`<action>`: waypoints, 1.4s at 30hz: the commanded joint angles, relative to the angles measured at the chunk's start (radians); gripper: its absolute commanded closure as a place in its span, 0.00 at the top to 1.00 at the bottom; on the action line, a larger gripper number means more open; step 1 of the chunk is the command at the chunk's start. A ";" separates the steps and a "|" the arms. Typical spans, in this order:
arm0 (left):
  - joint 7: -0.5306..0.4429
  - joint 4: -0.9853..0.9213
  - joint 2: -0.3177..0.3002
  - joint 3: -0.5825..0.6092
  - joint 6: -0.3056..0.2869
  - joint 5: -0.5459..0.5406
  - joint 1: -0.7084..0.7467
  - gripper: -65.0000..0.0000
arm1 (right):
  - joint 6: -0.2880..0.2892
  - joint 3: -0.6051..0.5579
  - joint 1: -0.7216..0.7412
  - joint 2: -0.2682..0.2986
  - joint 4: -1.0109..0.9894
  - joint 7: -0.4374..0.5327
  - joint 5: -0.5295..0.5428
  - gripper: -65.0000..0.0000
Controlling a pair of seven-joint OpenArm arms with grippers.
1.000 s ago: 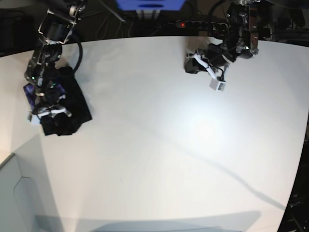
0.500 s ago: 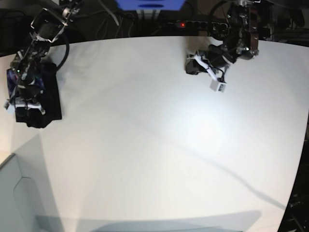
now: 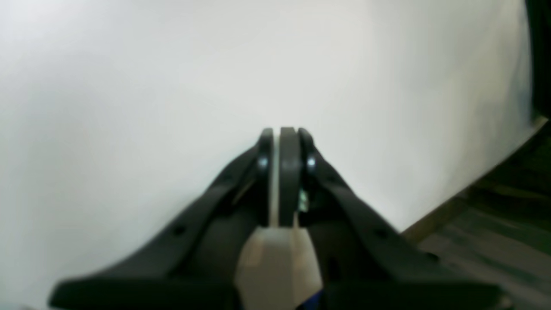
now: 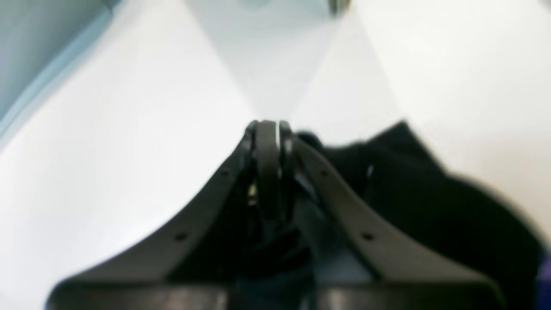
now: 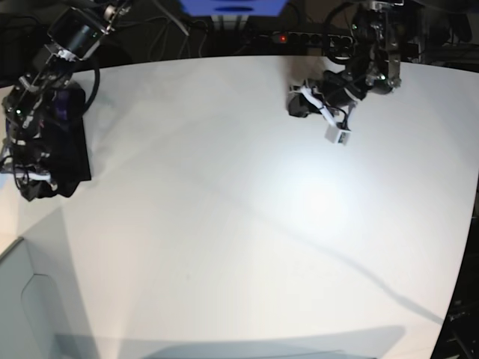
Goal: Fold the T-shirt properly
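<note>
The T-shirt (image 5: 66, 146) is a folded black bundle at the far left edge of the white table (image 5: 247, 209). My right gripper (image 5: 30, 179) is over its near end, shut. In the right wrist view the right gripper (image 4: 267, 127) has its tips pressed together, with dark cloth bunched low between the fingers. The rest of the T-shirt (image 4: 413, 193) spreads to the right. My left gripper (image 5: 340, 136) hangs over the table's back right, far from the shirt. In the left wrist view the left gripper (image 3: 282, 131) is shut on nothing, above bare table.
A power strip (image 5: 299, 36) and cables run along the table's back edge. A pale grey panel (image 5: 26, 299) sits at the front left corner. The table's edge (image 3: 465, 202) drops to dark floor beside the left gripper.
The right arm has dragged the T-shirt leftward to the table's left edge, then slightly toward the back. The left arm has stayed put.
</note>
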 commanded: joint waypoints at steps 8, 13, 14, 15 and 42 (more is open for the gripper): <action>-0.010 0.274 0.003 -0.125 0.002 -0.020 0.035 0.04 | 0.007 0.009 -0.122 0.005 0.254 0.035 0.017 0.00; -0.071 0.325 0.003 -0.194 -0.002 -0.020 0.110 0.04 | 0.008 0.011 -0.263 0.005 0.343 0.058 0.017 0.00; -0.136 0.325 0.003 -0.196 -0.002 -0.006 0.138 0.04 | 0.008 0.011 -0.294 0.005 0.344 0.087 0.017 0.00; -0.218 0.325 0.003 -0.196 -0.002 0.025 0.181 0.04 | 0.008 0.011 -0.329 0.005 0.344 0.128 0.017 0.00; -2.297 -0.516 0.155 -0.302 0.009 1.114 0.540 0.05 | 0.235 0.002 -0.794 0.063 -0.576 1.362 -0.347 0.00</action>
